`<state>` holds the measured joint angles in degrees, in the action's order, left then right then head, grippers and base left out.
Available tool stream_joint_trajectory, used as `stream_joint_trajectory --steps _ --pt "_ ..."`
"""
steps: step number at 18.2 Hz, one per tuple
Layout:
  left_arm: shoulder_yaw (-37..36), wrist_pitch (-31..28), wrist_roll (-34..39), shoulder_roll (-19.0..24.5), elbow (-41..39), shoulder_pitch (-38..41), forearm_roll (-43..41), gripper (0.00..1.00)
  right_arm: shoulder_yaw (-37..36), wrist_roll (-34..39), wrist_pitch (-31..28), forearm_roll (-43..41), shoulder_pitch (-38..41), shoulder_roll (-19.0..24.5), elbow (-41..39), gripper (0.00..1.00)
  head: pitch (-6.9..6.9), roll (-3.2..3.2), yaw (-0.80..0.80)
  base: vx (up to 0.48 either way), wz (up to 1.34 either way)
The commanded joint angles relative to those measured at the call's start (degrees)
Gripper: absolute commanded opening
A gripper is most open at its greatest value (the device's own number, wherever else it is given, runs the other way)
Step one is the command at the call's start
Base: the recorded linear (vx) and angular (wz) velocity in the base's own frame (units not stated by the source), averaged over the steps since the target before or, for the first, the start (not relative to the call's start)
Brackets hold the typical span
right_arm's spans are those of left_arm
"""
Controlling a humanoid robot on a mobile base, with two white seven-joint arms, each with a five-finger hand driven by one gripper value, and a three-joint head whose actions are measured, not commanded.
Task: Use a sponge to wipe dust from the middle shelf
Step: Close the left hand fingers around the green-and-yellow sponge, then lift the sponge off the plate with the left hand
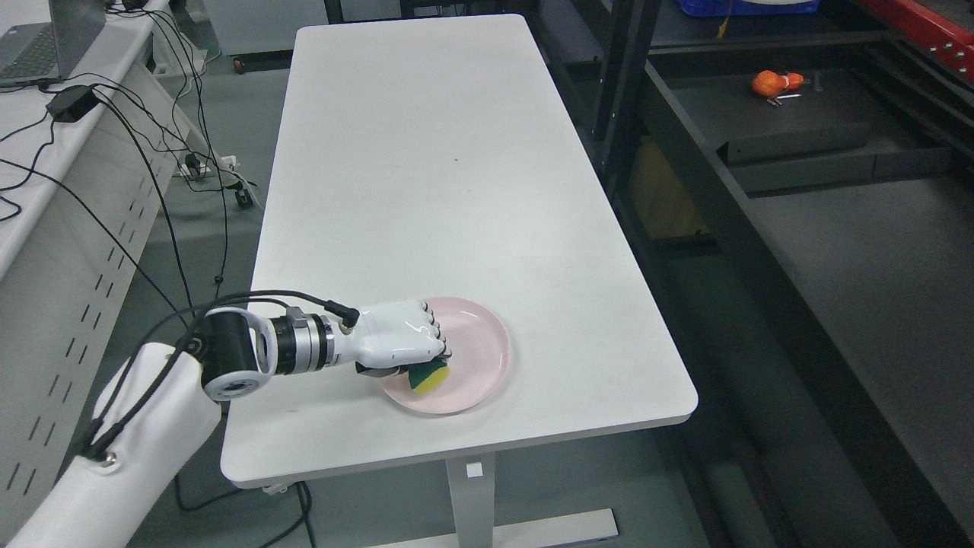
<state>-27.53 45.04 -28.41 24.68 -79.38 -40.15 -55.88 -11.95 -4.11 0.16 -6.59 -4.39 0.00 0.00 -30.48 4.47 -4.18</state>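
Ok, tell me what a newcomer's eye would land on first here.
First the white left hand, fingers curled on a yellow-and-green sponge over a pink plate at the near end of the white table. Next, the small orange object on the dark shelf at the upper right.

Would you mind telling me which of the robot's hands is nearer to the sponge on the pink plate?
Left. The left hand is curled over the sponge on the pink plate, gripping it. The right hand is not in view at all.
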Motion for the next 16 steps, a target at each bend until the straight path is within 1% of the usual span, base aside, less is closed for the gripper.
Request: stream_joint_trajectory --steps 1,4,8,11,16 --pt "8.36 -0.04 -0.16 -0.16 -0.85 -0.19 11.38 0.0 0.0 -0.02 -4.29 0.0 0.0 -1.0 -1.0 1.0 0.0 0.0 0.0 0.0 0.0" --pt "12.92 -0.04 -0.07 -0.16 -3.14 -0.37 18.6 0.0 0.0 -0.03 -4.2 0.0 0.0 -1.0 -1.0 1.0 0.0 0.0 0.0 0.0 0.0" --pt "18.73 -0.04 0.02 -0.34 -6.65 -0.1 23.53 0.0 0.0 -0.11 -4.2 0.0 0.0 -1.0 -1.0 1.0 0.0 0.0 0.0 0.0 0.0" --pt "20.67 -0.04 0.1 -0.51 -7.8 -0.02 25.56 0.0 0.0 -0.03 -4.2 0.0 0.0 -1.0 -1.0 1.0 0.0 0.0 0.0 0.003 0.0" --pt "20.32 -0.04 0.54 -1.48 -8.68 0.34 25.65 0.0 0.0 -0.02 -4.2 0.0 0.0 -1.0 -1.0 1.0 0.0 0.0 0.0 0.002 -0.01"
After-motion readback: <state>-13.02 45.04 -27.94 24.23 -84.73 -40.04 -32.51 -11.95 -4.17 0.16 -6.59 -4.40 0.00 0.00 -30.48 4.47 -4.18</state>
